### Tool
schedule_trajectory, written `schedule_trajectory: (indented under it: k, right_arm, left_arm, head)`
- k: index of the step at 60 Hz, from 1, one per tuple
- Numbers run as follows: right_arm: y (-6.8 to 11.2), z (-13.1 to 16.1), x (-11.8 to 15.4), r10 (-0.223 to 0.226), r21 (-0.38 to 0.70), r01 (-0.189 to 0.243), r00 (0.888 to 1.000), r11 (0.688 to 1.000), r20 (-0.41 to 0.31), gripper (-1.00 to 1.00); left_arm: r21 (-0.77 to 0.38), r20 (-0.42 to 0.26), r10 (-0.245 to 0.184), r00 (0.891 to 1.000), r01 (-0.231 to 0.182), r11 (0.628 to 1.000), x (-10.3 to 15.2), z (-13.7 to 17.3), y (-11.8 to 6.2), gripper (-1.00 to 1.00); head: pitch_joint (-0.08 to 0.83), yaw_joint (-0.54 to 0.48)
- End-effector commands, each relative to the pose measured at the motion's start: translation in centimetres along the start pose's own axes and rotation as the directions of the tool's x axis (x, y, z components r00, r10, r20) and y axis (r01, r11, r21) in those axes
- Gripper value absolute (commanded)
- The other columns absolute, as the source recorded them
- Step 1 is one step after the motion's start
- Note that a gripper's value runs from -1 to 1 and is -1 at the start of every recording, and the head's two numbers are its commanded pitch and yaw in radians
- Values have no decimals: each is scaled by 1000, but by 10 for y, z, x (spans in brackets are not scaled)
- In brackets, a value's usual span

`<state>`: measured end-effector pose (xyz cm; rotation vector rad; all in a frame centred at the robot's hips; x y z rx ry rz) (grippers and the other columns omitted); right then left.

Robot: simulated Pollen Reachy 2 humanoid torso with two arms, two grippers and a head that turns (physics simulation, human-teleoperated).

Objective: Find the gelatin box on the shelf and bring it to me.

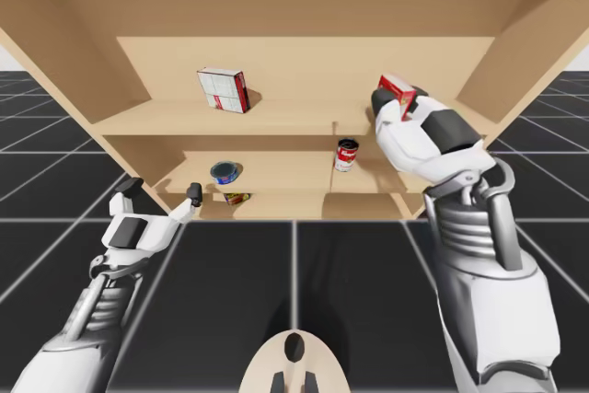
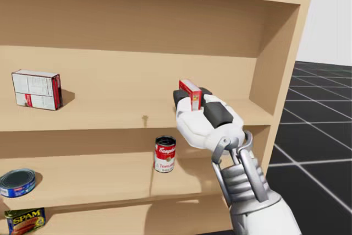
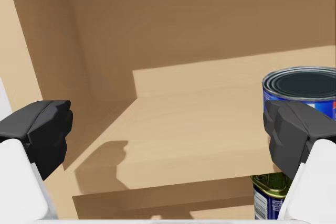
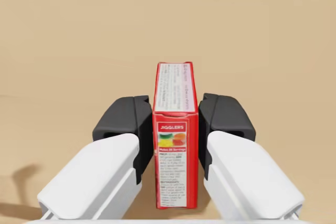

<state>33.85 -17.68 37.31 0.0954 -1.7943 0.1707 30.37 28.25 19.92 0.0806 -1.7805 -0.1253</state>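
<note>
The gelatin box [image 4: 176,135] is small, red and narrow, and it stands upright between my right gripper's fingers [image 4: 126,121], which press it from both sides. My right gripper [image 1: 398,100] holds it at the right end of the wooden shelf's upper board [image 1: 294,119]. The head view shows the red box [image 2: 190,93] poking up out of that gripper [image 2: 192,105]; its underside is hidden. My left gripper [image 1: 163,192] hangs open in front of the lower board's left end, with nothing between its fingers [image 3: 44,129].
A larger white and red box [image 1: 223,89] stands at the upper board's left. On the lower board are a red-and-white can [image 1: 346,155] and a flat blue can [image 1: 225,172], with a yellow-blue tin [image 1: 236,198] below. Shelf side walls flank both arms.
</note>
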Motion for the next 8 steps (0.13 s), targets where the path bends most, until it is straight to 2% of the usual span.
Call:
schedule_trajectory:
  k: [1,8]
  right_arm:
    - [5,45,24,5,-11,-7,991,1000,-137,1000]
    - [7,76,31,9,9,-8,994,1000,-109,1000]
  left_arm:
    - [2,0,0,1000,0,1000,1,1,0,-1000]
    - [0,0,-1,1000,1,1000,2,1,-1,-1000]
  head:
    - [195,-251]
    - [194,-253]
